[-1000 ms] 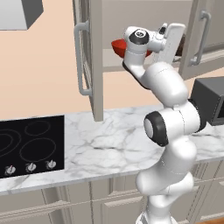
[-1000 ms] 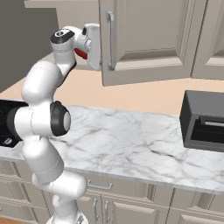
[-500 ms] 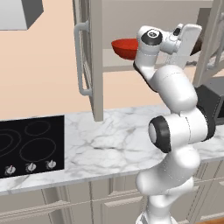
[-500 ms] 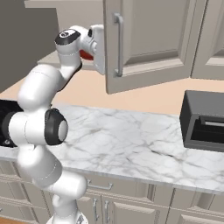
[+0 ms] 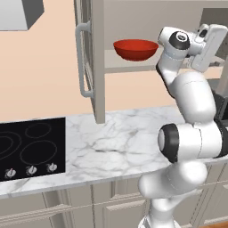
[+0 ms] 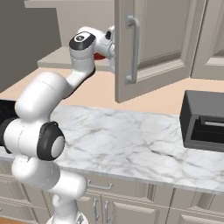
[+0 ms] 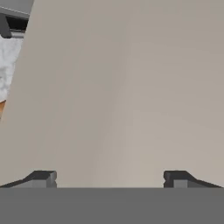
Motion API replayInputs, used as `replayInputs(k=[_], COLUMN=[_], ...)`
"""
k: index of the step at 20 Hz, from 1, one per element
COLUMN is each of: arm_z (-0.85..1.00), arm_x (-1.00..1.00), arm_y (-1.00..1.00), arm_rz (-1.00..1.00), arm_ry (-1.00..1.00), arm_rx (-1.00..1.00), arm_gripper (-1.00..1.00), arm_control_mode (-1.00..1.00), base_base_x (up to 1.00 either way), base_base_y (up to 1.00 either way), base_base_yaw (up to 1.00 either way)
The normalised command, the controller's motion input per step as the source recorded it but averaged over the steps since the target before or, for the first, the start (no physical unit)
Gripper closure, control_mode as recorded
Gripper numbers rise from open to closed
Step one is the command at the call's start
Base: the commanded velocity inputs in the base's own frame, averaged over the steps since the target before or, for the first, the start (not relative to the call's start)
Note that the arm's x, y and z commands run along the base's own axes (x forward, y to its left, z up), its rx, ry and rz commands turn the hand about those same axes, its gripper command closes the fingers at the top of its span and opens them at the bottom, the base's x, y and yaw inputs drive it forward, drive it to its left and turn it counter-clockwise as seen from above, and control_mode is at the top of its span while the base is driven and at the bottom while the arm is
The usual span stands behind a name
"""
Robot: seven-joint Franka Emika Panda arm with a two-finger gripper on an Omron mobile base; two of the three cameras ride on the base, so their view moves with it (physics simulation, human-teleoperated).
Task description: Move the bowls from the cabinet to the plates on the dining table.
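A glossy red bowl (image 5: 136, 48) sits on the inner shelf of the open wall cabinet (image 5: 133, 67); a red sliver of the bowl (image 6: 99, 56) also shows behind the arm. The arm's white hand (image 5: 208, 41) is raised to shelf height, right of the bowl and clear of it. In the hand view my gripper (image 7: 109, 179) is open with nothing between the tips, close up against a flat beige cabinet door panel (image 7: 131, 87). The plates and the dining table are out of view.
The cabinet's left door (image 5: 91, 62) stands open toward me with a long bar handle. The right door (image 6: 131, 48) hangs open beside the hand. Below lie a marble counter (image 5: 116, 142), a black cooktop (image 5: 26, 149) and a dark box appliance (image 6: 203, 127).
The hand has swung right, away from the red bowl, which now shows whole on the shelf. The right cabinet door has swung further open. The jaws stay wide.
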Motion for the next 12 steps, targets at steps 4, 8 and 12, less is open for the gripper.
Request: replayInputs(k=[4,8,12], arm_z=[0.00,0.00,0.00], arm_x=[-0.34,-0.58,-0.41], arm_y=[-0.54,-0.54,-0.39], arm_rz=[0.17,0.16,0.19], arm_ry=[-0.05,-0.10,-0.04], arm_rx=[0.00,0.00,0.00], arm_gripper=[-1.00,-1.00,-1.00], arm_control_mode=[-1.00,-1.00,-1.00], base_base_x=[0.00,0.00,0.00], base_base_y=[0.00,0.00,0.00], base_base_yaw=[0.00,0.00,0.00])
